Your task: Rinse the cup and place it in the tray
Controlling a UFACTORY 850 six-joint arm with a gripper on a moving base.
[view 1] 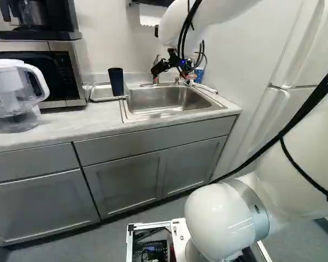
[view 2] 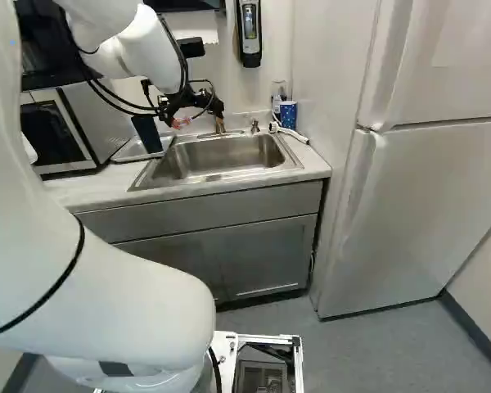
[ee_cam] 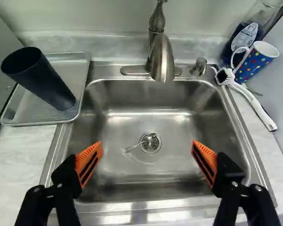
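Beside the sink (ee_cam: 127,103), a tray (ee_cam: 74,70) holds a dark cup (ee_cam: 42,82), its inside too dim to see, the claw (view 1: 173,77) released.

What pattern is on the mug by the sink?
Coloured dots on blue, best seen on the mug in the wrist view.

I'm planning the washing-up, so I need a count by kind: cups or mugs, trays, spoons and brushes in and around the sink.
Cups or mugs: 2 (dark cup, dotted mug)
Trays: 1 (metal tray)
Spoons: 1 (small spoon)
Brushes: 1 (white-handled brush)
Total: 5
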